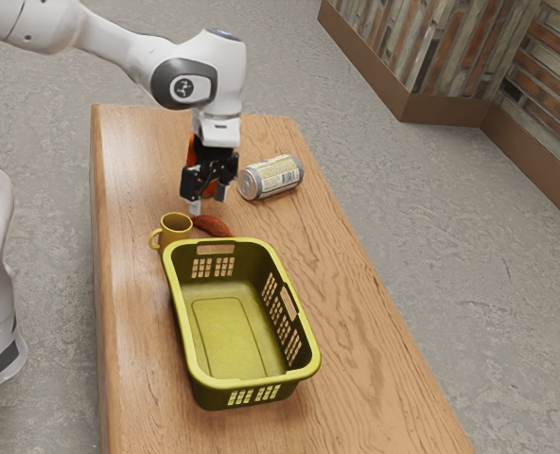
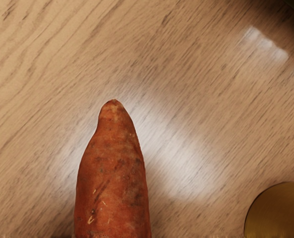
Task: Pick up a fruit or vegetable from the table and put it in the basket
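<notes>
Lowering the hand squarely over the thick middle of the sweet potato (image 1: pixel 212 226) looks like the step in hand, since a bite on its tapering tip could let it roll or slip out. It lies on the surface (image 1: pixel 351 312), roughly midway between the two long edges and toward the short edge at the exterior view's top. The fingers (image 1: pixel 209 200) are apart above it, near one end, with nothing clamped between them. Its length should run along the gap, so that they close across its narrow width; they need to go low enough to pass its widest part without pressing hard into the wood. Just beside it stands the yellow mug (image 1: pixel 177 227), with a strip of bare wood between in the wrist view, so a straight descent is wiser than a sideways approach that might nudge it. On another side, the near short rim of the green basket (image 1: pixel 229 317) leaves little room as well; lift clear of that rim before carrying across. Farther out, toward the long edge at the exterior view's right, the can (image 1: pixel 272 177) lies on its side and could roll if brushed.
</notes>
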{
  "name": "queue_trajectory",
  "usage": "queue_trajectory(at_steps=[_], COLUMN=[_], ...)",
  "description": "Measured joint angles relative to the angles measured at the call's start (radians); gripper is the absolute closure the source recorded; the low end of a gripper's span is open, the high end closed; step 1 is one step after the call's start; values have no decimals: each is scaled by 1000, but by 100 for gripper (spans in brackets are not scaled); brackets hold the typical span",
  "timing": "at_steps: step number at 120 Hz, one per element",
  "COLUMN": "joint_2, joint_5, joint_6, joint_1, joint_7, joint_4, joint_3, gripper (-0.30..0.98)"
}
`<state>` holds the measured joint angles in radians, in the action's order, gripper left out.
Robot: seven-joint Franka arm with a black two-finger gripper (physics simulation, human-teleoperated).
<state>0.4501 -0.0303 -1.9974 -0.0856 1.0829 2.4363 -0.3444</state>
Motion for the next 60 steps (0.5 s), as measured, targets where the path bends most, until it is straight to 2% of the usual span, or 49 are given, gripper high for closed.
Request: queue_trajectory(at_steps=[60], joint_2=[-51], joint_5=[-7], joint_6=[-32], joint_1=[11], joint_7=[16], joint_4=[2], joint_3=[1], gripper=[17])
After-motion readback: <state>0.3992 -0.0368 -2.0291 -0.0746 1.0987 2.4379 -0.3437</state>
